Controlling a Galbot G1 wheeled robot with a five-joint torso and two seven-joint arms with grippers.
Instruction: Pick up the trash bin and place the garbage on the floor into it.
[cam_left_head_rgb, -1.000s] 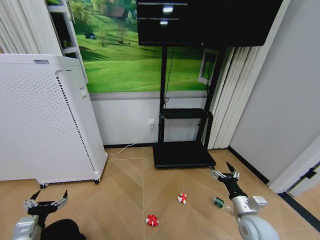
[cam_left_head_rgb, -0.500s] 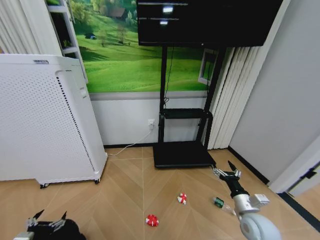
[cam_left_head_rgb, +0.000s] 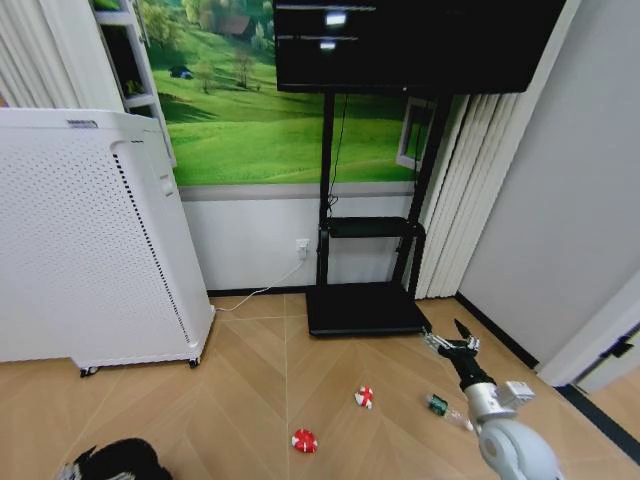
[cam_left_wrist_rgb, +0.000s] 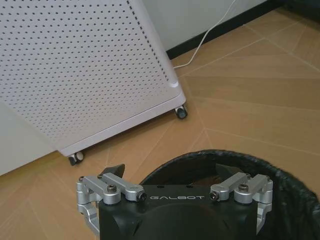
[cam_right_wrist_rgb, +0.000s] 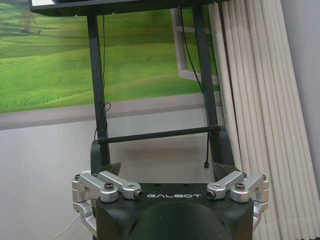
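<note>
Behind everything hung a green meadow wallpaper, with a black TV stand (cam_left_head_rgb: 365, 300) and a tall white perforated appliance (cam_left_head_rgb: 85, 240) on small wheels. On the parquet floor (cam_left_head_rgb: 250, 400) lay the garbage: two red-and-white wads (cam_left_head_rgb: 304, 440) (cam_left_head_rgb: 364, 397) and a small bottle (cam_left_head_rgb: 438, 405) with a green label, too small to read. The trash bin (cam_left_wrist_rgb: 280, 187) stood low at the robot's left, and the left claw (cam_left_wrist_rgb: 172, 172) hovered just over its rim with fingers spread, probably so that it could grip the rim. The right claw (cam_left_head_rgb: 452, 347) waited raised, also spread, near the bottle. Both claws carried the word "GALBOT".
</note>
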